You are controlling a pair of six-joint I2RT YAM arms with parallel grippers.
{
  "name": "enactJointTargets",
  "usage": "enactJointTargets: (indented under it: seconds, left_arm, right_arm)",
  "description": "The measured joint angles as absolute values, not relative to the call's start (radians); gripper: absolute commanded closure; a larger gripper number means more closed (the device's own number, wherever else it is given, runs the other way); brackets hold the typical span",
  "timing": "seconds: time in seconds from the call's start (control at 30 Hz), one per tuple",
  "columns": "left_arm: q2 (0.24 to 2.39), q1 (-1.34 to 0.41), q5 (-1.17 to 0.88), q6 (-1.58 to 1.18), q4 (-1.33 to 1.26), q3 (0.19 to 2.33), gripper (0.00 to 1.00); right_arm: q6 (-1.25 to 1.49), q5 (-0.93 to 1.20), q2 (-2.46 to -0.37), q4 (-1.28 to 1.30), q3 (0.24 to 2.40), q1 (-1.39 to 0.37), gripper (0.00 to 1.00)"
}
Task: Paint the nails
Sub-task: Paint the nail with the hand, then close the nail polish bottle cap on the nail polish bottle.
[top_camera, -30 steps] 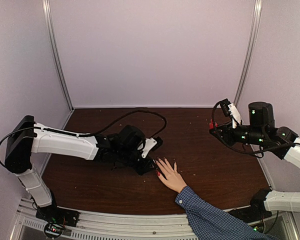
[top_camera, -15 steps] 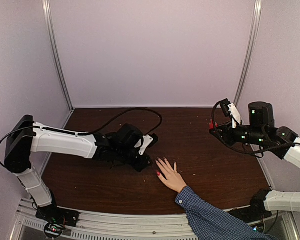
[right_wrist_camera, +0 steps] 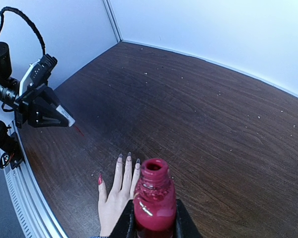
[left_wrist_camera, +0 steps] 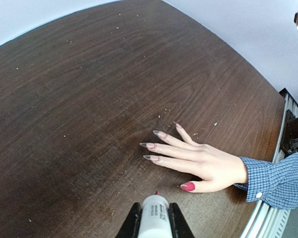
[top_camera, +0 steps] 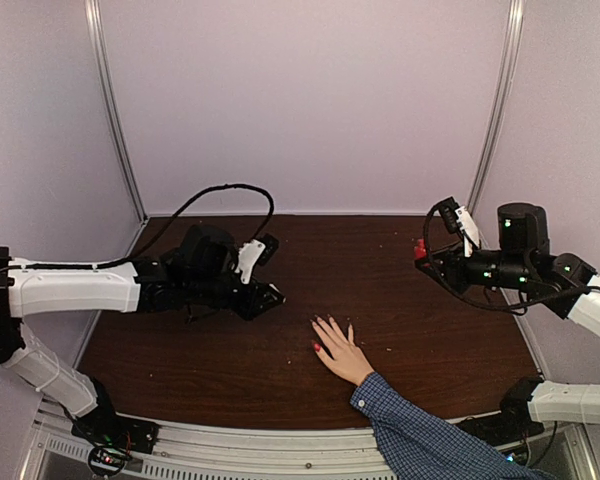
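A light-skinned hand (top_camera: 341, 351) in a blue checked sleeve lies flat on the brown table (top_camera: 400, 320). Its thumb nail (left_wrist_camera: 187, 186) is glossy red. The other nails (left_wrist_camera: 147, 145) are bare and greyish-pink. My left gripper (left_wrist_camera: 154, 214) is shut on the white brush cap (left_wrist_camera: 154, 220), whose red brush tip (left_wrist_camera: 157, 192) points towards the thumb from a short way off. In the top view this left gripper (top_camera: 270, 296) hangs to the left of the hand (right_wrist_camera: 114, 196). My right gripper (right_wrist_camera: 154, 218) is shut on the open red polish bottle (right_wrist_camera: 155, 198), held up at the right (top_camera: 420, 248).
Pale walls close off the table at the back and both sides, with metal posts (top_camera: 117, 110) in the corners. A black cable (top_camera: 215, 190) loops above the left arm. Small crumbs (left_wrist_camera: 166, 111) speckle the wood. The blue checked sleeve (top_camera: 420, 440) crosses the front edge.
My left arm has drawn back to the left and away from the hand, carrying the brush cap. The hand and my right gripper with the bottle have stayed put.
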State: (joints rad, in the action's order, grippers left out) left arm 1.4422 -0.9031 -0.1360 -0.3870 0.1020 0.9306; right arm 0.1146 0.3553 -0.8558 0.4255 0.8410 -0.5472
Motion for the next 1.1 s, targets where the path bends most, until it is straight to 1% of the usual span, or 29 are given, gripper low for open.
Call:
enactJointTargets:
  seconds: [0.4, 0.63, 0.87, 1.1]
  left_arm:
    - [1.201, -0.804, -0.245, -0.382, 0.163, 0.893, 1.0]
    - [1.114, -0.794, -0.315, -0.357, 0.246, 0.907, 1.0]
    - [1.096, -0.794, -0.387, -0.361, 0.267, 0.979, 1.0]
    - [1.171, -0.801, -0.458, -0.372, 0.264, 1.038, 1.0]
  right_arm:
    - [0.118, 0.563, -0.883, 0.351, 0.841, -0.547, 1.0]
    - [0.113, 0.674, -0.909, 0.305, 0.841, -0.586, 1.0]
    - [0.031, 0.664, -0.948, 0.326, 0.888, -0.714, 1.0]
    - [-0.082, 0.542, -0.971, 0.375, 0.926, -0.861, 1.0]
